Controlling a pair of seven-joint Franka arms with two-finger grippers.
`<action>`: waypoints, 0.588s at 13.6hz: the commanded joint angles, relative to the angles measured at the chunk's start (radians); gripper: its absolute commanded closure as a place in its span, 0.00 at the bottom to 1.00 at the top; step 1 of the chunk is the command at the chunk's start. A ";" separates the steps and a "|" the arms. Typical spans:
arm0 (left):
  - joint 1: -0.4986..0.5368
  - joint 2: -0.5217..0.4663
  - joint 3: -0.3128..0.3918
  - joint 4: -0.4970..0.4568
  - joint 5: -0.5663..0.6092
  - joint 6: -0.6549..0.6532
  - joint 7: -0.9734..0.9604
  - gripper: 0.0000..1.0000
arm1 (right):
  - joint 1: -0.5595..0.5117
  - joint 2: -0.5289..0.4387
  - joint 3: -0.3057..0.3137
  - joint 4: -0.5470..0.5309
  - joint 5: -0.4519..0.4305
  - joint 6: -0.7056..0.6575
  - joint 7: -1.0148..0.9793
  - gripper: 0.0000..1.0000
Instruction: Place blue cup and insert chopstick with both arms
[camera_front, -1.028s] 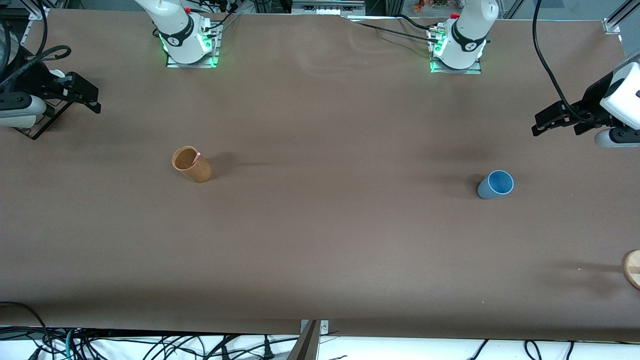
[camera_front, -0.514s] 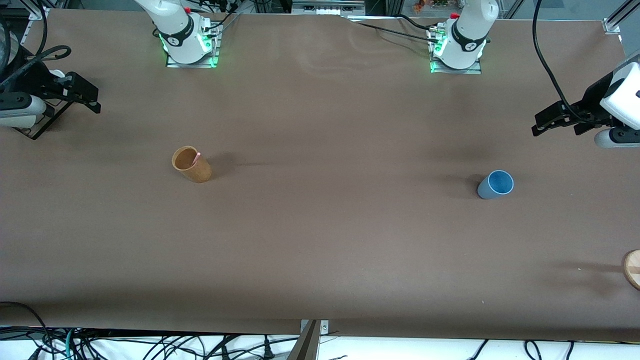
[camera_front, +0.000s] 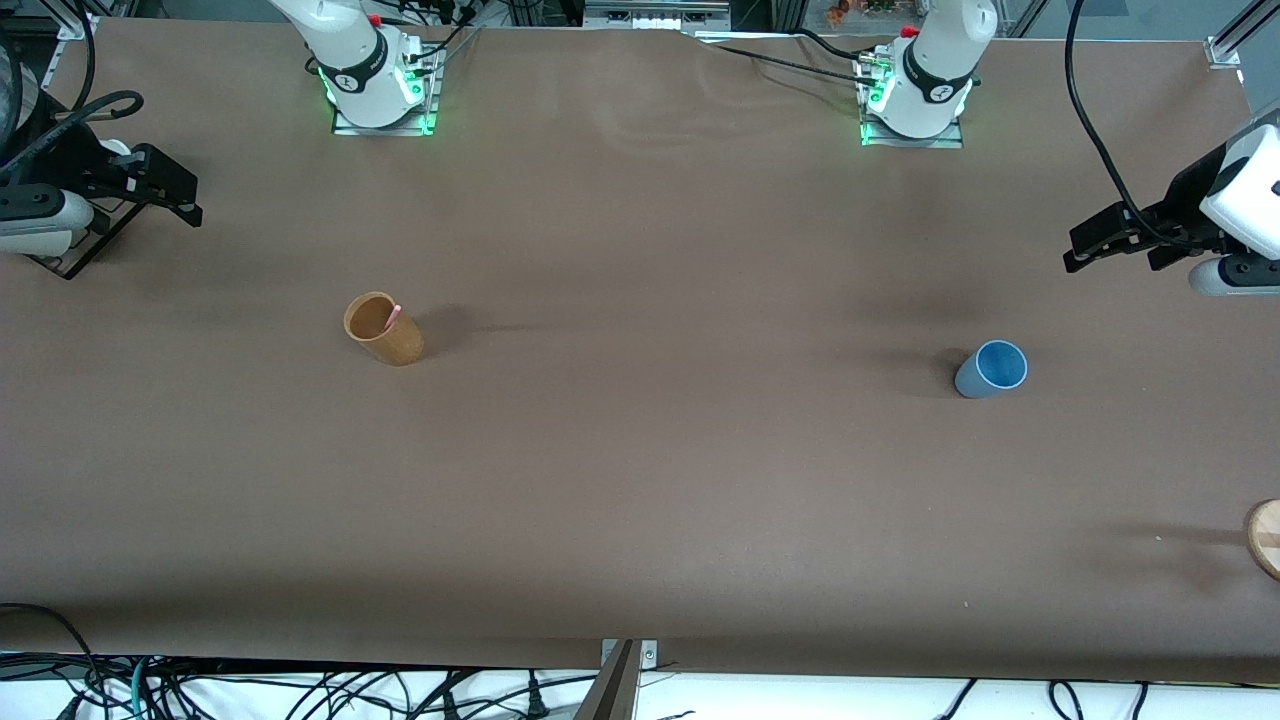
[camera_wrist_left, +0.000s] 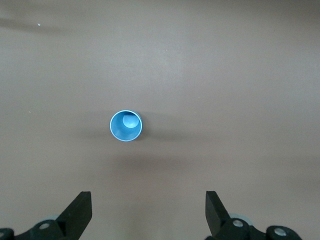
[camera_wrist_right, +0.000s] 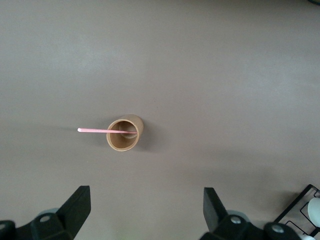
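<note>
the blue cup (camera_front: 991, 369) stands upright and empty on the brown desk (camera_front: 640, 480), toward the left arm's end, mouth up. the left gripper (camera_wrist_left: 148, 214) hangs high over it with jaws spread wide and empty, so that arm is the closer one, and a straight descent looks likely. the chopstick (camera_wrist_right: 104, 131), thin and pink, leans in the tan wood-look cup (camera_front: 383, 328) toward the right arm's end; the right gripper (camera_wrist_right: 146, 212) hovers above, jaws also wide and empty. both cups are smooth and tapered.
</note>
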 joint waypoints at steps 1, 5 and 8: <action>0.002 0.019 -0.004 0.036 0.021 -0.009 -0.004 0.00 | 0.011 0.011 -0.007 0.030 -0.014 -0.025 0.009 0.00; 0.000 0.019 -0.004 0.036 0.021 -0.011 -0.004 0.00 | 0.010 0.008 -0.007 0.030 -0.012 -0.026 0.001 0.00; 0.002 0.019 -0.004 0.036 0.021 -0.011 -0.004 0.00 | 0.010 0.008 -0.009 0.029 -0.012 -0.043 -0.003 0.00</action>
